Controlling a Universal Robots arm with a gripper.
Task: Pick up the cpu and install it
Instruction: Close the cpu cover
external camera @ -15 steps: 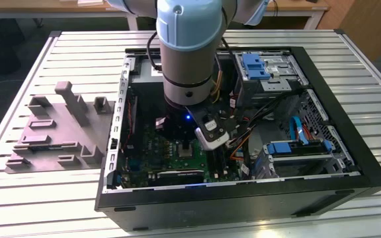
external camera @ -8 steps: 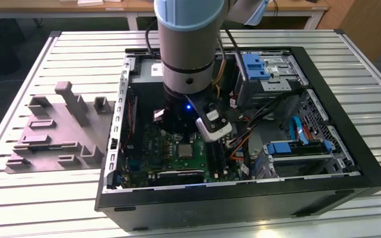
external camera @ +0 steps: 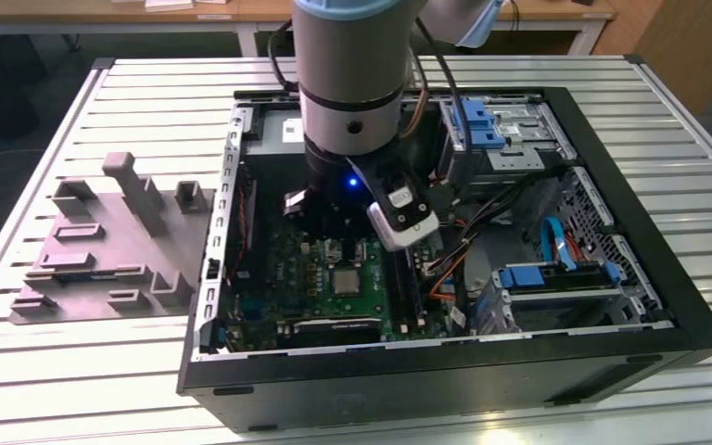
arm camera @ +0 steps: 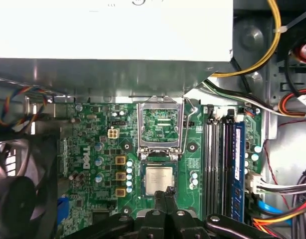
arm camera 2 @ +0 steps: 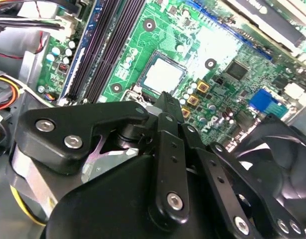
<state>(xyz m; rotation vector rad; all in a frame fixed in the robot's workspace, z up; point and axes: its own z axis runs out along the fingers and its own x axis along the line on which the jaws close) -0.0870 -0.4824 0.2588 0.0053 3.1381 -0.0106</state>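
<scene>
Reaching straight down into the open black computer case (external camera: 603, 306) on the slatted table (external camera: 71, 371), over the green motherboard (arm camera: 93, 149). Black fingers (arm camera: 165, 196) pressed together, empty, just above the small silvery-grey square cpu (arm camera: 158, 180) (arm camera 2: 164, 77). Seated flat in the socket beside the raised silver retention frame (arm camera: 161, 124).

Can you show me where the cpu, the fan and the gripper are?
cpu (arm camera: 159, 180): first wrist view, middle of its metal top.
fan (arm camera: 16, 199): first wrist view, its dark hub.
gripper (arm camera: 165, 191): first wrist view, between its fingertips.
</scene>
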